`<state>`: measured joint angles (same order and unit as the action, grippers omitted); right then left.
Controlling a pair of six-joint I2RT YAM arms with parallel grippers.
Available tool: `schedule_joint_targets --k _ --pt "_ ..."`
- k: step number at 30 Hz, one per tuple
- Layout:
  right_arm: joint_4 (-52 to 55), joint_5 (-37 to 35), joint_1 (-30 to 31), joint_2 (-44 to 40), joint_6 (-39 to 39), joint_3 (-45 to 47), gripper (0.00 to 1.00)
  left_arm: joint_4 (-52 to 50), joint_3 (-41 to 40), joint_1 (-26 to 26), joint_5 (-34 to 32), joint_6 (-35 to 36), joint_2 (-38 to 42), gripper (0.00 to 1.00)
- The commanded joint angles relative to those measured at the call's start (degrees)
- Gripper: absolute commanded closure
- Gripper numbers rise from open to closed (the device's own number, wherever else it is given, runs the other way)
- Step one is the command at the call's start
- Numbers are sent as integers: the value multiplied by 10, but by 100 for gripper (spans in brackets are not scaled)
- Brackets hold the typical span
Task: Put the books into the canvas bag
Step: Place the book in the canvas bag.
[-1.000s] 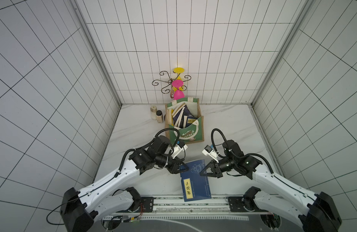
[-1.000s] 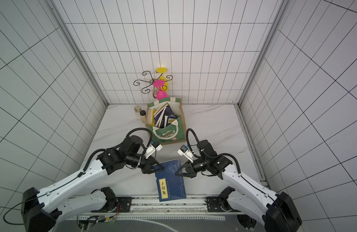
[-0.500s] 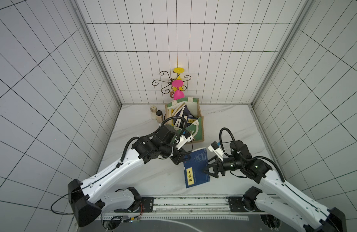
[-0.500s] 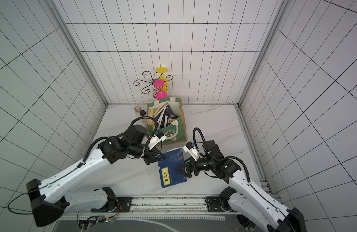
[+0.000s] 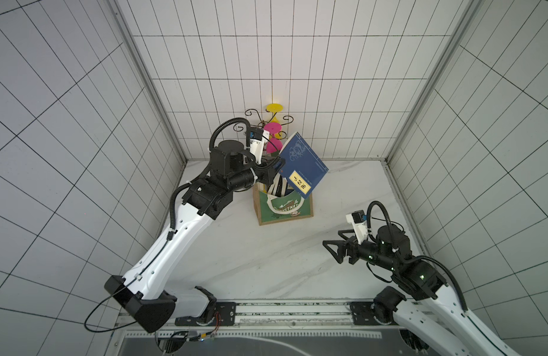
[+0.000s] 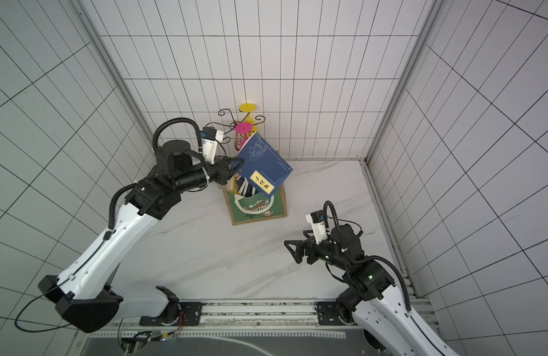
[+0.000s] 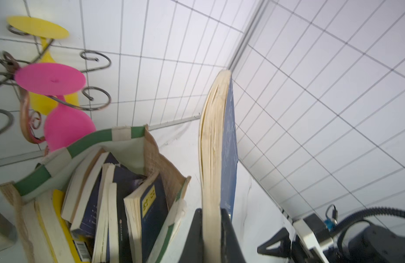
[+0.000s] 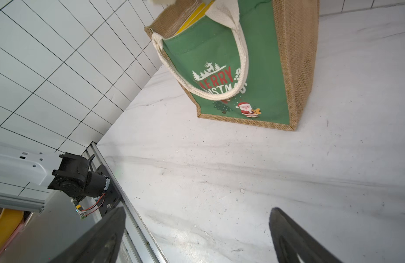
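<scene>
Left gripper (image 5: 278,162) is clamped on one edge of a navy book (image 5: 302,168) with a yellow title label, holding it tilted in the air just above the open mouth of the canvas bag (image 5: 286,212). The left arm (image 5: 177,240) rises steeply from its base and bends at the elbow, so the wrist reaches roughly level toward the bag from the bag's left side. Inside the bag, other books (image 7: 110,182) stand packed on edge, while the right gripper (image 5: 332,252), jaws wide apart and empty, hovers low over the marble table (image 5: 251,255), well apart from the bag at its front right.
</scene>
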<state>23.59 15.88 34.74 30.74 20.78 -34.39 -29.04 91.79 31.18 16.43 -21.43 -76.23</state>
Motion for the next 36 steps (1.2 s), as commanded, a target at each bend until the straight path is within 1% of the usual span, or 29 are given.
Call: schedule_joint_targets --k 1,4,7,9,11,15,18,22,25,31,34,36 --pt "10 -17 -6 -2 4 -32 1 120 -10 -4 -92 -44 -8 100" --pt "10 -16 -6 -2 2 -32 1 165 -36 -6 -142 -64 -18 100" --pt "9 -15 -6 -1 2 -32 1 198 -61 -8 -172 -84 -31 100" --pt "10 -15 -6 -1 2 -32 1 210 -77 -8 -187 -97 -42 100" --pt "9 -15 -6 -2 3 -32 1 222 -91 -9 -186 -106 -50 100" --pt "9 -14 -6 -3 3 -32 1 235 -126 -4 -220 -117 -51 100" --pt "10 -10 -6 1 2 -32 1 233 -140 -3 -229 -119 -56 100" --pt "10 -12 -6 2 2 -32 1 232 -154 2 -218 -124 -65 100" --pt "10 -14 -6 3 3 -32 1 230 -161 16 -222 -124 -74 100" --pt "9 -16 -6 5 3 -32 1 219 -151 46 -236 -127 -105 100" --pt "9 -16 -6 5 3 -32 1 213 -148 50 -240 -134 -114 100" --pt "10 -16 -6 5 3 -32 1 200 -148 53 -255 -140 -114 100"
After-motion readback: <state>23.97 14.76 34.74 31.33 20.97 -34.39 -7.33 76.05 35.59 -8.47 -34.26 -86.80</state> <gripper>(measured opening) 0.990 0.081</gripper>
